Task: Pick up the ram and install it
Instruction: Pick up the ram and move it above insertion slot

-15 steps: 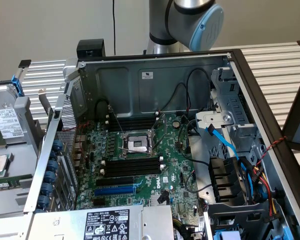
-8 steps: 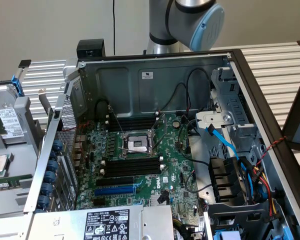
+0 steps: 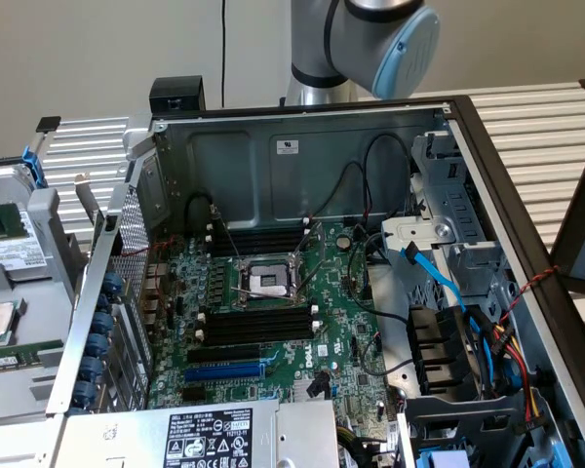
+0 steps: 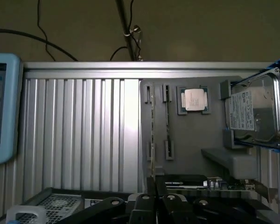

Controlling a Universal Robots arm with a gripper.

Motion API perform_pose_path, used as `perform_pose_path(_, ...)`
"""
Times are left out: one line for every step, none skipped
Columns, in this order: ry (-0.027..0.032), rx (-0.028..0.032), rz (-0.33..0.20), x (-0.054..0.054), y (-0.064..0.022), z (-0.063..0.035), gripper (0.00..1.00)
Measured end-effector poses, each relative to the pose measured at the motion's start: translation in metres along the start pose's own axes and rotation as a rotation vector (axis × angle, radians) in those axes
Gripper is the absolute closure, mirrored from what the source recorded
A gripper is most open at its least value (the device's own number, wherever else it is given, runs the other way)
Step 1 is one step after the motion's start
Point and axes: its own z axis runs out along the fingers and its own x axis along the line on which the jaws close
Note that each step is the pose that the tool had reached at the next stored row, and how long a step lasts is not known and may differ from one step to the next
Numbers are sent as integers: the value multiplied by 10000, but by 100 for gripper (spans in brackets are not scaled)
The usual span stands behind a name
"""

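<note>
Ribbed metal table (image 4: 84, 135) bore a grey tray (image 4: 210, 135). The ram (image 4: 152, 135) was held on edge above a tray holder (the row farther from the processor (image 4: 194, 99)), outside the open computer case (image 3: 234, 166). The gripper (image 4: 156, 184) hung near one end of the stick, fingers closed on it. A hard drive (image 4: 254, 116) lay beyond the processor.
</note>
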Motion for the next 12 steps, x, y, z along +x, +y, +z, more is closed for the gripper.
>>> perform_pose_path(-32,-8,-2,4,-23,-25,87)
perform_pose_path(-65,-15,-5,8,-46,-49,87)
perform_pose_path(-97,-23,-7,12,-68,-75,87)
perform_pose_path(-128,-30,-9,17,-93,-101,87)
perform_pose_path(-149,-40,-11,23,-116,-125,87)
perform_pose_path(-158,-59,-11,31,-138,-142,87)
perform_pose_path(-162,-86,-12,41,-157,-152,87)
perform_pose_path(-163,-121,-13,53,-175,-162,87)
perform_pose_path(-164,-158,-13,64,-193,-171,87)
perform_pose_path(-165,-197,-14,75,-211,-177,87)
perform_pose_path(-165,-243,-15,86,-229,-182,87)
perform_pose_path(-164,-292,-16,97,-248,-186,87)
